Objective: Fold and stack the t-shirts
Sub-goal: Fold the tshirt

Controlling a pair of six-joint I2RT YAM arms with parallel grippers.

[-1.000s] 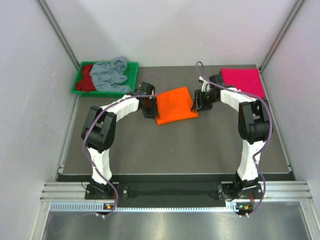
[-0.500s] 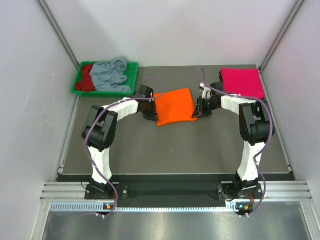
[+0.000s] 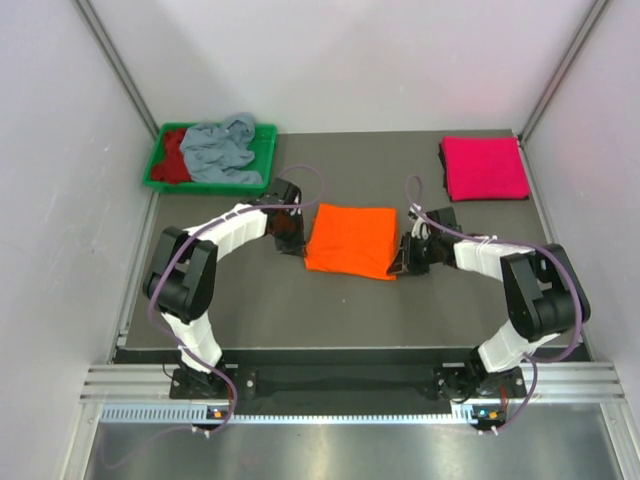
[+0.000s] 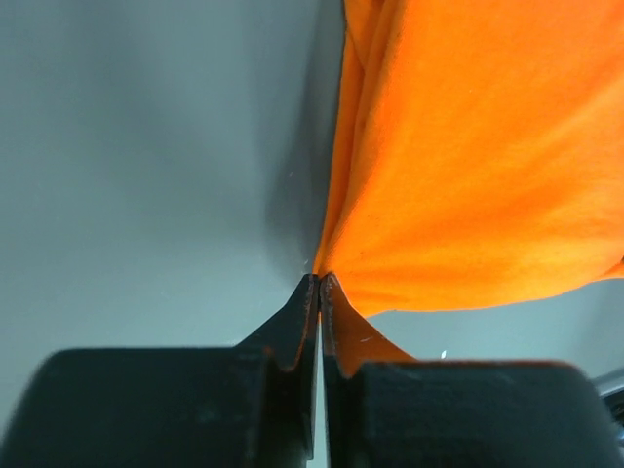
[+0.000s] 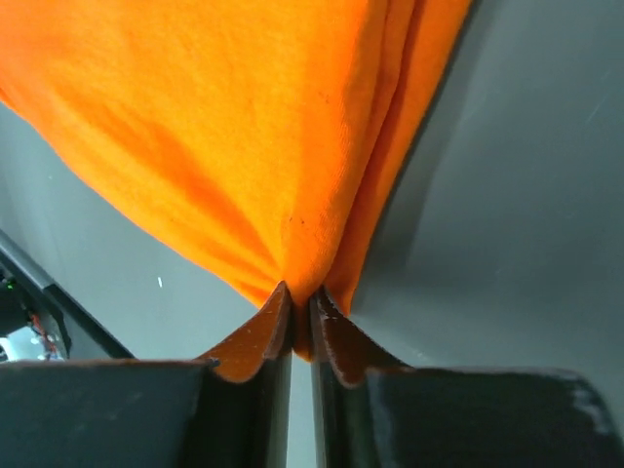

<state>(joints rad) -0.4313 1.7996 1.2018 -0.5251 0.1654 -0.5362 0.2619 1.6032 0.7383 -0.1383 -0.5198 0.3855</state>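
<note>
Orange shirt (image 3: 350, 240) sits mid-bench (image 3: 350, 315), folded to a rough rectangle, long edges running approx 9–3. Both arms are on it, one per side.

L jaws: closed, pinching the shirt's edge at its 9 o'clock side. In the L wrist view the orange shirt (image 4: 468, 146) bunches into creases that run down to the tips, w/ a sliver of cloth nipped between them; bare grey bench (image 4: 146, 146) fills the rest at 9 o'clock.

R jaws: closed too, gripping the shirt at about its 4 o'clock corner. In the R wrist view the orange shirt (image 5: 244, 127) gathers to a point between the tips, folded layers visible along its 3 o'clock side.

L arm (image 3: 225, 225) curves in from 8 o'clock, R arm (image 3: 480, 258) from 4 o'clock, both low over the bench.

Pink shirt (image 3: 484, 167): folded flat, far corner at approx 1 o'clock, well apart from the orange one.

Green tray (image 3: 266, 150): far corner at approx 11 o'clock. Grey-blue shirt (image 3: 220, 148) lies crumpled in it, dark red shirt (image 3: 175, 158) beside it at the tray's 9 o'clock end, partly under the grey-blue one.
</note>
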